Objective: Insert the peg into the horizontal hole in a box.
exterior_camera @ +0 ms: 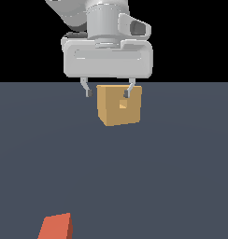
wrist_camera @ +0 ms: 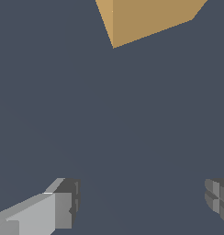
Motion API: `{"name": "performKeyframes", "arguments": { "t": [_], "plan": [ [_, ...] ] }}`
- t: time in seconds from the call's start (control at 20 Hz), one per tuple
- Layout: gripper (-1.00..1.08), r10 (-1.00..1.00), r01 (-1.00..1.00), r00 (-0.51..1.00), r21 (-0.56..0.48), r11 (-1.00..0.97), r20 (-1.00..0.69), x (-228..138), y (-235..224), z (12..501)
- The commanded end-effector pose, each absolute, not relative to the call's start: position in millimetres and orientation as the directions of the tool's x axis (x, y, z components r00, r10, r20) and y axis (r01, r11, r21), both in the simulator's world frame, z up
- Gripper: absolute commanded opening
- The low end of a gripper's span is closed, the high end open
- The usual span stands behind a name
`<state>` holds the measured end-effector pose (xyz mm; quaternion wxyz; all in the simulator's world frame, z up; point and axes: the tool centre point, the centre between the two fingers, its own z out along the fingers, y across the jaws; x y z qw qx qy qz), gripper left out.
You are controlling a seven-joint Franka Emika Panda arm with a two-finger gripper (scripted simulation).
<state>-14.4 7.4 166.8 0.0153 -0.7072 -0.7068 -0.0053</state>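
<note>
You're right at the start of this one: the end effector (exterior_camera: pixel 108 92) hangs spread wide with nothing between its fingers (exterior_camera: pixel 88 92), and the grasp step is not yet done. In the exterior view it sits high in the frame, in line with the box (exterior_camera: pixel 119 105), so 1 fingertip overlaps the box's face in the picture; I can't tell from this angle whether it is actually close to the box or well in front of it.

The peg (exterior_camera: pixel 55 227) lies on the bench (exterior_camera: pixel 181 177) at the bottom of the exterior view, toward that view's left and well apart from both the box and the end effector. Part of it is cut off by the frame edge, so you can't read its full length or exact heading here.

The hole (exterior_camera: pixel 123 105) shows as a small lighter square on the box face turned toward the exterior camera. That is your target, and it's open and unobstructed.

Now check the wrist view: you get the 2 fingertips (wrist_camera: pixel 63 209) well separated, bare bench between them, and only a corner of the box (wrist_camera: pixel 146 18) at the edge. No peg in sight there, which tells you the end effector isn't over it.

So your next move, as I judge it, is a travel across to the peg, then a descent with the fingers straddling its narrow faces. Line the wrist up with the peg's long axis before you close, because a skewed grip will likely fight you later at the hole.
</note>
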Motion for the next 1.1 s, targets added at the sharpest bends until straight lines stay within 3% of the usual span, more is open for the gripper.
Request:
{"name": "performKeyframes", "arguments": {
  "t": [0.0, 0.5, 1.05],
  "plan": [
    [1.00, 1.000, 1.000, 0.001, -0.014, 0.000, 0.029, -14.4, 7.4, 166.8],
    [1.00, 1.000, 1.000, -0.015, -0.013, 0.016, 0.027, -21.2, -21.1, 157.7],
    [1.00, 0.997, 0.998, -0.069, -0.009, 0.069, 0.018, -39.5, -116.8, 127.5]
  ]
}}
